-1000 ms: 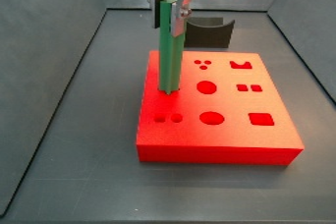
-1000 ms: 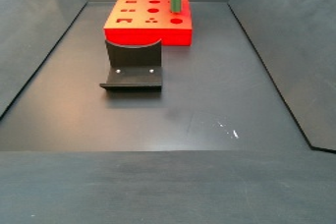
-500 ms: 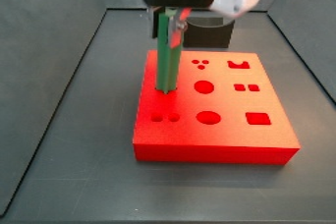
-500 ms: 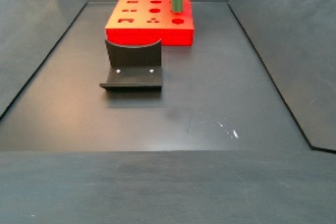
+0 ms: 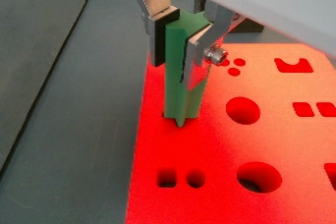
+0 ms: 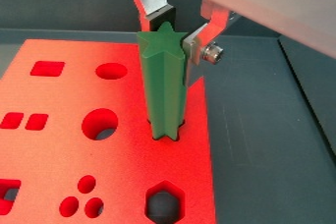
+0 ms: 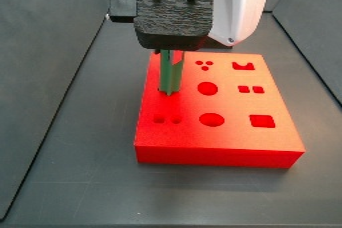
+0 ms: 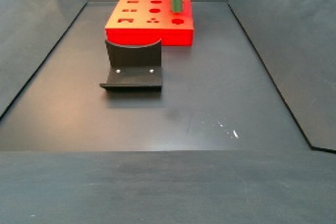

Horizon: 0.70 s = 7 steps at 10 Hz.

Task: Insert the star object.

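You have one star object [image 6: 164, 85] standing in one red block [image 6: 79, 159]; the gripper [image 6: 175, 24] clamps its top.

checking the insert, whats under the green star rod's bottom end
The star object, between the gripper fingers, stands upright with its bottom end in the red block. The hole beneath is covered by the rod.

Lighting even and bright overhead. Red block [image 5: 250, 140] glows oversaturated in both wrist views, detail washed out. Gripper [image 6: 178, 33] stands close above it, its silver fingers [image 6: 147, 0] glaring. Near floor soft at 6 o'clock in a side view.
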### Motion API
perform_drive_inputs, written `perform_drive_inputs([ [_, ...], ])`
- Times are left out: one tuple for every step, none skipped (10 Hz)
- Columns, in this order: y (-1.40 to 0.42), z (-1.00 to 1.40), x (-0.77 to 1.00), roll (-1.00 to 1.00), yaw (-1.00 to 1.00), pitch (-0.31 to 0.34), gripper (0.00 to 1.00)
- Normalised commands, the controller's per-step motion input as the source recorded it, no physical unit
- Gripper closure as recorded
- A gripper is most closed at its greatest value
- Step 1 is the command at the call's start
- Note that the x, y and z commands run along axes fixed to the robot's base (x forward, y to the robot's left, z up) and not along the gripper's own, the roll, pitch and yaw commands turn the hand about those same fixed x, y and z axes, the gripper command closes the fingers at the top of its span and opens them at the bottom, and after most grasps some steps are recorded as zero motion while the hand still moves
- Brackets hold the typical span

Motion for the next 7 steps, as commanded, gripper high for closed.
perform_drive_inputs([
  [0.0,-1.0,-0.11,0.01,0.0,-0.003,1.0],
  [0.0,-1.0,0.0,0.0,-0.08,0.0,1.0],
  [0.0,-0.76,0.0,-0.06,-0.21,0.2,1.0],
  [-0.09,-0.69,0.09,-0.12,-0.18,0.141,1.0],
  [-0.1,-0.67,0.08,-0.13,-0.17,0.147,1.0],
  [-0.14,-0.65,0.11,-0.14,-0.13,0.151,1.0],
  [-0.06,-0.48,0.09,-0.23,-0.1,0.17,1.0],
])
